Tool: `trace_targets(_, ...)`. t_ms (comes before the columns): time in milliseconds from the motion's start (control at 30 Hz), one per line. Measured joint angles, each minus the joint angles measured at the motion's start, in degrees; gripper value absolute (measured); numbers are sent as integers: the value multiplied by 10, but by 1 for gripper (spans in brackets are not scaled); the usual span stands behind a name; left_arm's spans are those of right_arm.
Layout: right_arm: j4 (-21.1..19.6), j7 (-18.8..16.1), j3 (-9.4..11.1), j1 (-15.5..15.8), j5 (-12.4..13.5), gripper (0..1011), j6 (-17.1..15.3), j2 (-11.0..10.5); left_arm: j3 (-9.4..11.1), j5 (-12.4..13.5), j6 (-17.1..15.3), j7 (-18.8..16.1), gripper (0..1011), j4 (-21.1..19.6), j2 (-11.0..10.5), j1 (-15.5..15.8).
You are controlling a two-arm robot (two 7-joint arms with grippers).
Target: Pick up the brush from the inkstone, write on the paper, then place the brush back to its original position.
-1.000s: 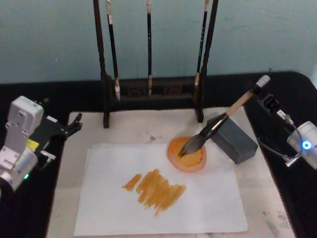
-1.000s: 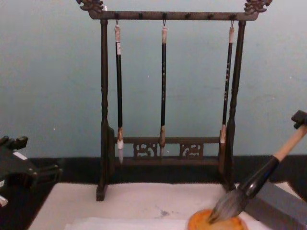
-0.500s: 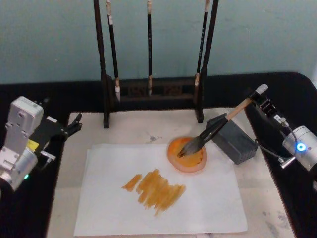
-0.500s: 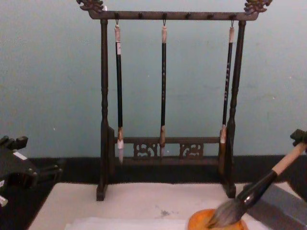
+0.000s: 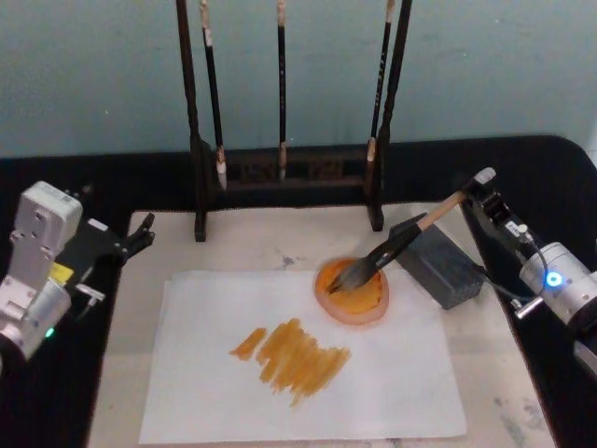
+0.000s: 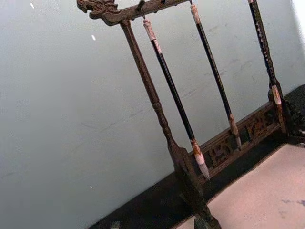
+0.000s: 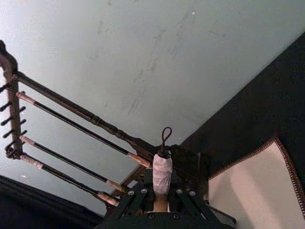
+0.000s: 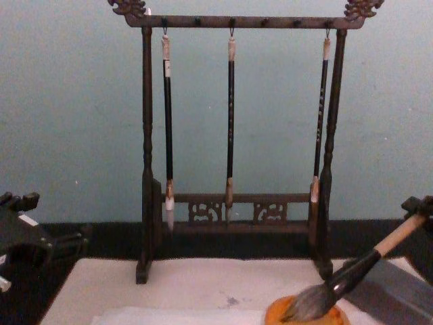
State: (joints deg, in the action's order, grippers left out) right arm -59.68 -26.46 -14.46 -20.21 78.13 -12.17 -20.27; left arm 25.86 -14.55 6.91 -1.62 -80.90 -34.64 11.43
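Teal wall backs a black desk (image 5: 532, 159). At 3 o'clock the right gripper (image 5: 478, 189) has its jaws clamped on the brush (image 5: 403, 243) at the white-wrapped top, hiding the handle there. The pale wooden handle slants toward 8 o'clock over a grey block (image 5: 438, 266). Its bushy bristles rest in the round orange inkstone (image 5: 364, 303), at 1 o'clock on the flat white paper (image 5: 392, 383). Left gripper (image 5: 140, 235) sits at 9 o'clock, jaws apart, empty.
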Motion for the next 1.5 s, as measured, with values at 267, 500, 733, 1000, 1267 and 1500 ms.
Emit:
trace_targets(267,20,-7,-17,-14,5,162,-2,-2,0,0,0,0,1010,0,0,0)
trace_targets(500,27,-5,-28,-20,10,162,0,-3,0,0,0,0,1010,0,0,0)
trace_targets(733,32,-1,-35,-22,20,162,3,-5,0,0,0,0,1010,0,0,0)
trace_targets(1000,39,-3,-42,-26,28,162,4,-7,0,0,0,0,1010,0,0,0)
trace_targets(1267,38,-3,-41,-26,28,162,4,-6,0,0,0,0,1010,0,0,0)
trace_targets(1500,38,-3,-41,-25,27,226,4,-6,0,0,0,0,1009,0,0,0)
